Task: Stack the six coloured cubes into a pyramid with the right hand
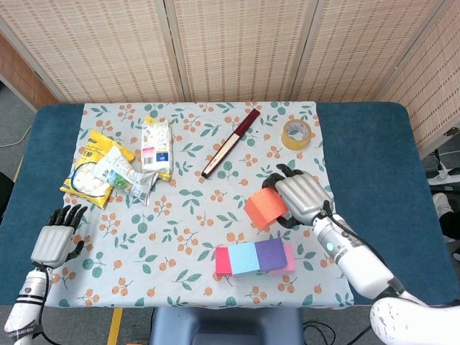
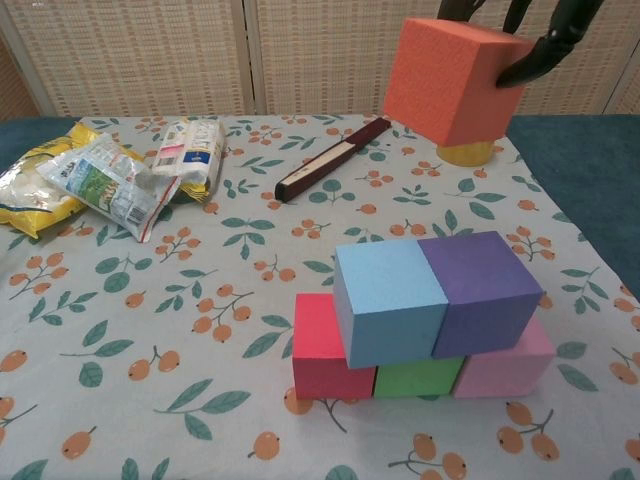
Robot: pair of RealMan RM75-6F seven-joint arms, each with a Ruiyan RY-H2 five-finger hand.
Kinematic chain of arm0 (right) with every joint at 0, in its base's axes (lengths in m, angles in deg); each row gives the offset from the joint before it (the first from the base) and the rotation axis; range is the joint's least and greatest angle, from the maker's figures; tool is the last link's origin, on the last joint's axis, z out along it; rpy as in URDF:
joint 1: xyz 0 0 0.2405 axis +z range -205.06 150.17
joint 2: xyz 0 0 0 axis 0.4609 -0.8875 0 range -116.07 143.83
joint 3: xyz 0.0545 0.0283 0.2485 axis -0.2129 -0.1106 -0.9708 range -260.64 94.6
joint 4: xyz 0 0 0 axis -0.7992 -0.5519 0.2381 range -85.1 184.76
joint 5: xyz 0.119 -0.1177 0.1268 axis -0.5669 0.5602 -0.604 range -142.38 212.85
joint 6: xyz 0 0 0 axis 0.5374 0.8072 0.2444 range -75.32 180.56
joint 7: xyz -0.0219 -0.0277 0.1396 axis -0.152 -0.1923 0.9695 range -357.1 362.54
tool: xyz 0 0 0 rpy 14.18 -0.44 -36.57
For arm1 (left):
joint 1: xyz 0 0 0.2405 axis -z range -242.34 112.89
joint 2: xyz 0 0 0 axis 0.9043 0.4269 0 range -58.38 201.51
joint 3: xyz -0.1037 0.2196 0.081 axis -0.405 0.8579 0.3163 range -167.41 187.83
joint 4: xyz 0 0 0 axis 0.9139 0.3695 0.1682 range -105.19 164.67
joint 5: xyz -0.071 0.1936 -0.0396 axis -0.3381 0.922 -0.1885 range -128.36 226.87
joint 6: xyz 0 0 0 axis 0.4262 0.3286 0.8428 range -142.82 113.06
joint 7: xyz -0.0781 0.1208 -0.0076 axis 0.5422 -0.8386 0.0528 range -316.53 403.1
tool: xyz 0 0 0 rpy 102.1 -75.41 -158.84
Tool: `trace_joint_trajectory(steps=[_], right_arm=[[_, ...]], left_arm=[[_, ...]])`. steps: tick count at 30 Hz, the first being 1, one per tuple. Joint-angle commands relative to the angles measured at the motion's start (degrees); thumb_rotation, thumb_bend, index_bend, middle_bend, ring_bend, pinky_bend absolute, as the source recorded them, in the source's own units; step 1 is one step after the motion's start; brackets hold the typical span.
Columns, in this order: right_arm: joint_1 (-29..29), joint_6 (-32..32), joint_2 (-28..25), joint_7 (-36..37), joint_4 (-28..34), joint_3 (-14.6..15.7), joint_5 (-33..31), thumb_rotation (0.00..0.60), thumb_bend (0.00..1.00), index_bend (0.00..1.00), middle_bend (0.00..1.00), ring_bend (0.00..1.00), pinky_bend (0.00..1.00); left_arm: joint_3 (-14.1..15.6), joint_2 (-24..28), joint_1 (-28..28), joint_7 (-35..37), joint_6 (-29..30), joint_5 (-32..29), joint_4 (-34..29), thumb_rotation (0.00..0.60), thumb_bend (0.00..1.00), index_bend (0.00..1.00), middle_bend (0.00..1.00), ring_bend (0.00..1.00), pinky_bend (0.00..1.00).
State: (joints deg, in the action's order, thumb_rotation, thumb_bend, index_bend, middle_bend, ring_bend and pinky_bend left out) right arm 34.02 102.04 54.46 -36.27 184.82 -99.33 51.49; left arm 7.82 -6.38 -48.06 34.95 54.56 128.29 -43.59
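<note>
My right hand (image 1: 300, 197) grips an orange cube (image 1: 264, 208) (image 2: 455, 80) in the air, above and behind the stack; only its dark fingertips (image 2: 540, 55) show in the chest view. On the cloth stand a red cube (image 2: 322, 350), a green cube (image 2: 415, 377) and a pink cube (image 2: 512, 362) in a row. A light blue cube (image 2: 388, 300) and a purple cube (image 2: 482, 288) sit on top of them. My left hand (image 1: 52, 241) hangs at the table's near left edge, fingers apart, holding nothing.
A dark red folded fan (image 1: 231, 142) (image 2: 332, 159) lies behind the stack. A yellow tape roll (image 1: 296, 133) (image 2: 468, 152) sits at the far right. Snack packets (image 1: 115, 167) (image 2: 110, 172) lie at the left. The floral cloth (image 1: 180, 237) covers the blue table.
</note>
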Motion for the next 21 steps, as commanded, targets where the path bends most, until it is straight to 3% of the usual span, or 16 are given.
trace_joint_trajectory(steps=[1, 8, 17, 21], right_arm=[[-1.8, -6.6, -2.0, 4.9, 0.0, 0.4, 4.7, 0.6, 0.38, 0.79, 0.19, 0.0, 0.2], [-1.5, -14.0, -4.5, 8.6, 0.0, 1.6, 9.7, 0.6, 0.39, 0.79, 0.19, 0.0, 0.2], [-3.6, -14.7, -5.0, 12.3, 0.0, 4.2, 17.2, 0.6, 0.4, 0.79, 0.19, 0.0, 0.2], [-6.4, -12.2, -3.7, 13.0, 0.0, 5.1, 24.3, 0.6, 0.4, 0.79, 0.19, 0.0, 0.2]], left_arm=[[0.1, 0.1, -0.1, 0.1, 0.1, 0.2, -0.2, 0.6, 0.42, 0.0, 0.06, 0.01, 0.1], [0.0, 0.5, -0.2, 0.7, 0.4, 0.2, -0.4, 0.6, 0.42, 0.0, 0.06, 0.01, 0.1], [0.0, 0.1, 0.0, 0.2, -0.3, -0.2, 0.0, 0.6, 0.42, 0.0, 0.06, 0.01, 0.1], [0.0, -0.1, -0.1, -0.3, -0.2, -0.4, 0.2, 0.6, 0.42, 0.0, 0.06, 0.01, 0.1]])
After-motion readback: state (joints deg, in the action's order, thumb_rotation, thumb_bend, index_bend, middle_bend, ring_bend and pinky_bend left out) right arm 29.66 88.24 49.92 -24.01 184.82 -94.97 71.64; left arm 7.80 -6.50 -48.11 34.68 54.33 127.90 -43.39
